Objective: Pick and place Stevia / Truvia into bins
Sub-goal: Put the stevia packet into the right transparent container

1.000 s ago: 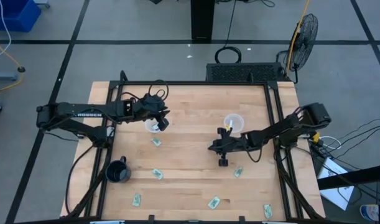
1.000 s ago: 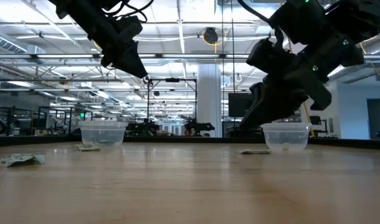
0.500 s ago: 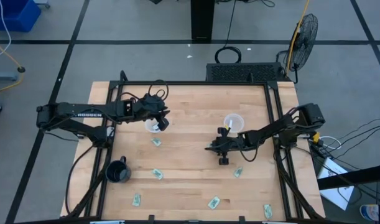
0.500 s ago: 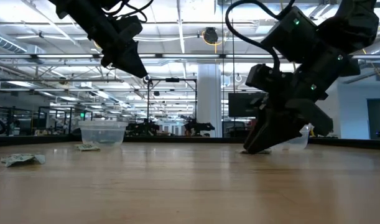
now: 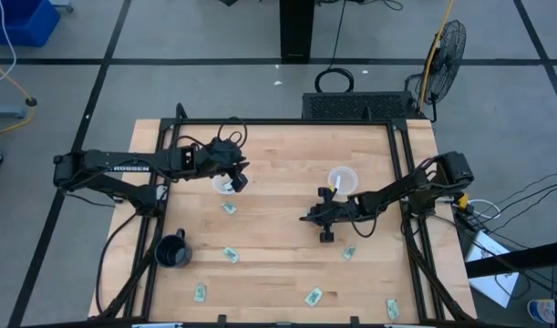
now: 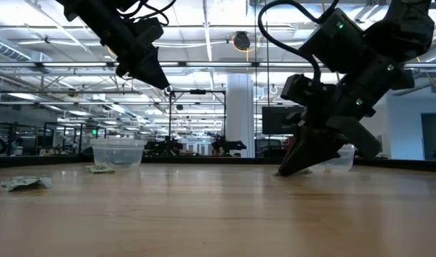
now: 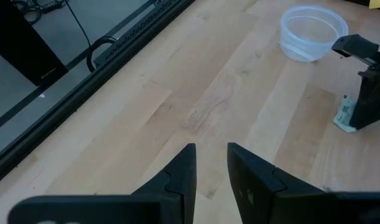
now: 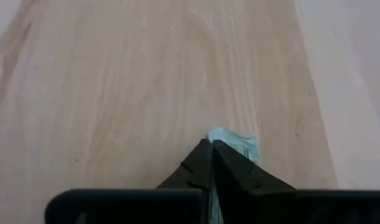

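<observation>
My right gripper [image 5: 306, 219] is down at the table's middle, left of the right clear cup [image 5: 344, 179], and shut on a pale green Stevia packet [image 8: 237, 142]. From the left wrist view that packet [image 7: 344, 116] shows at the fingertips, lying on the wood. My left gripper [image 5: 238, 179] hangs open and empty above the left clear cup [image 5: 224, 185], which shows in the low view too [image 6: 118, 152]. Several more packets lie flat on the table, among them one [image 5: 229, 208] near the left cup and one [image 5: 349, 252] near the right arm. My right gripper pinches the packet by its edge nearest the fingers [image 8: 222, 138] between the two shut fingertips [image 8: 205, 155]. The fingers slant down from the table's right side. The rest of the packet lies flat on the wood beyond the tips.
A black mug [image 5: 171, 252] stands near the table's left near corner. Packets [image 5: 200, 292] [image 5: 314, 296] [image 5: 392, 309] lie along the near edge, another [image 5: 231, 254] right of the mug. Bare wood spans the middle [image 5: 278, 182] between the two cups.
My right gripper has come down from above the table, moving slightly toward the left edge, until its fingertips reached the wood at the packet. My left arm has kept still over its cup.
</observation>
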You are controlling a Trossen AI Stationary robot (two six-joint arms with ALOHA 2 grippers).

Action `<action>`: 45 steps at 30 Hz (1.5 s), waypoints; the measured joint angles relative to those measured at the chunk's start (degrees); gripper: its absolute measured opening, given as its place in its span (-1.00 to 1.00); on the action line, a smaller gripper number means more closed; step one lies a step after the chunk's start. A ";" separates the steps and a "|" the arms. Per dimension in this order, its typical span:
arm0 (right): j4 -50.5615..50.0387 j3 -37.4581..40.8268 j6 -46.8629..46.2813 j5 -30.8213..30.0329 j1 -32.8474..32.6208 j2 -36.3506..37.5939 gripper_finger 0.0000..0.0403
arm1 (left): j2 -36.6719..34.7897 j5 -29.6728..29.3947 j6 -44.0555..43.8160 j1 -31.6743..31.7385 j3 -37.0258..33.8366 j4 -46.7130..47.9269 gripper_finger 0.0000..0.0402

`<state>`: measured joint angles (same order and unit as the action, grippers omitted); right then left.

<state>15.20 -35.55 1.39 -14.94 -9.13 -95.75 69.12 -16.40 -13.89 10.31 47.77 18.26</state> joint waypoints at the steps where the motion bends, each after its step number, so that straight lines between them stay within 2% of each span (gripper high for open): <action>1: 0.39 0.04 0.00 -0.06 0.00 -0.01 -0.96 | 0.00 0.00 -0.01 0.00 0.00 0.00 -0.52; 4: 0.62 0.09 0.96 -0.75 0.01 0.94 -0.98 | 0.00 0.00 0.17 0.00 0.00 -0.01 -0.52; 10: -2.66 -0.61 5.08 -9.09 -0.76 10.03 -1.00 | 0.00 0.00 0.24 0.00 0.00 -0.03 -0.52; 16: -11.06 -0.63 5.12 -26.89 -0.70 22.86 -1.00 | 0.00 0.00 0.24 -0.02 -0.02 0.33 -0.52; 18: -14.53 -0.63 2.62 -30.35 -0.22 26.35 -1.00 | 0.00 0.00 0.24 -0.02 -0.02 0.41 -0.52; 21: -21.18 -0.13 -5.12 -29.89 1.49 30.20 -1.00 | 0.00 -0.02 0.22 -0.02 -0.02 0.44 -0.52; 25: -24.11 2.37 -12.08 -24.10 3.91 31.72 -1.00 | 0.00 -0.11 0.20 0.00 -0.02 0.39 -0.52; 34: -23.48 7.99 -17.86 -21.94 9.21 30.04 -1.00 | 0.00 -0.13 -0.11 0.00 0.00 -0.90 -0.52; 39: -23.38 8.97 -18.78 -15.56 11.52 30.04 -1.00 | 0.00 -0.15 -0.09 0.00 0.00 -2.09 -0.52; 45: -23.17 12.10 -20.25 -11.99 13.65 30.04 -1.00 | 0.00 -0.15 -0.33 0.00 0.00 -2.12 -0.52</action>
<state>-7.97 -23.45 -18.86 -26.93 4.53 -65.71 69.12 -16.56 -14.22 10.31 47.77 16.14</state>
